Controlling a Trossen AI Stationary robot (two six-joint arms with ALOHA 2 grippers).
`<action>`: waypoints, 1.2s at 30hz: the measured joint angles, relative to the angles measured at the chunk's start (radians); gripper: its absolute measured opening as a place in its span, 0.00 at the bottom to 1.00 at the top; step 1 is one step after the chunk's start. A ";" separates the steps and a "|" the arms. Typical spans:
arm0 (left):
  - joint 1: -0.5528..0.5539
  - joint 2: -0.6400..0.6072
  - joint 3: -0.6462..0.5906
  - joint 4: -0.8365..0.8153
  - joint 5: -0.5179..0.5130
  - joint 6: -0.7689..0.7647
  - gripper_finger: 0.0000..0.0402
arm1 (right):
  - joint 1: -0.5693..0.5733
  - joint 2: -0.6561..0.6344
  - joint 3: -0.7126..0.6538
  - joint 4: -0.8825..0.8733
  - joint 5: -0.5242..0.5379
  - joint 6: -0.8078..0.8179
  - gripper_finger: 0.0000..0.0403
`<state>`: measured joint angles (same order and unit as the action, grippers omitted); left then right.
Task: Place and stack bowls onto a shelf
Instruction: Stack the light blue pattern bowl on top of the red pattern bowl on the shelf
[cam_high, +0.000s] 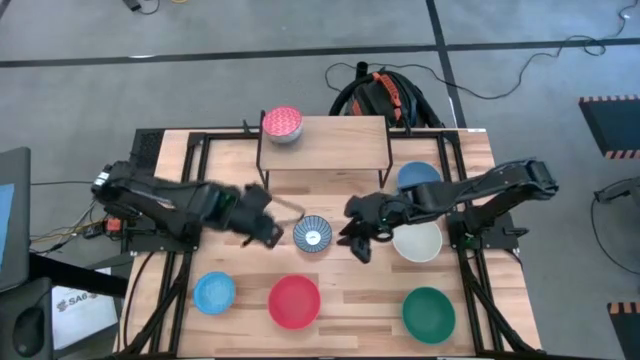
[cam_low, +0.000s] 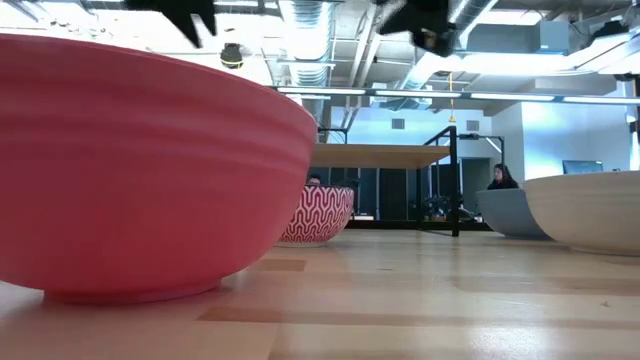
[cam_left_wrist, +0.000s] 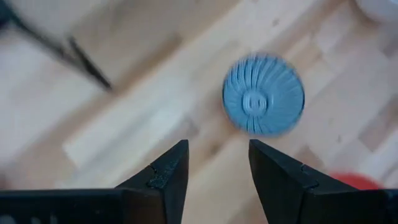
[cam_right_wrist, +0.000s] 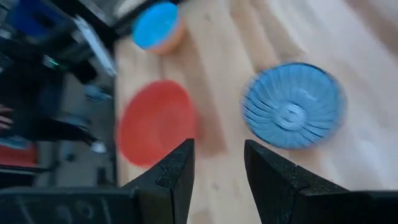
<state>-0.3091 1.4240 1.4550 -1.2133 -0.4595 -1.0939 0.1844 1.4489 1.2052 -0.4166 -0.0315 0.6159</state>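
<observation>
readable text: "sa…" fragment only, rest unclear
carrier: white sheet, lower left of the high view, beside the table

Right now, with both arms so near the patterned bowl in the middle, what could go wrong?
1. The left gripper and the right gripper, both open, flank the blue-and-white patterned bowl; if both reach for it, they may collide.
2. The white bowl lies right under the right arm, which could knock it.
3. The pink speckled bowl sits near the shelf edge; a bump might drop it.
</observation>
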 joint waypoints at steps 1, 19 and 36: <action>-0.037 -0.007 -0.018 -0.009 0.000 -0.059 0.38 | 0.000 0.021 0.000 0.030 -0.018 0.023 0.41; -0.542 -0.033 -0.385 0.114 0.164 -0.544 0.38 | 0.068 0.360 0.217 0.259 -0.017 0.293 0.41; -0.790 -0.027 -0.573 0.360 0.163 -0.832 0.38 | 0.139 0.487 0.412 0.208 0.182 0.427 0.41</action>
<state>-1.0992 1.3967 0.8818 -0.8533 -0.2962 -1.9264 0.3237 1.9361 1.6176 -0.2083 0.1507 1.0433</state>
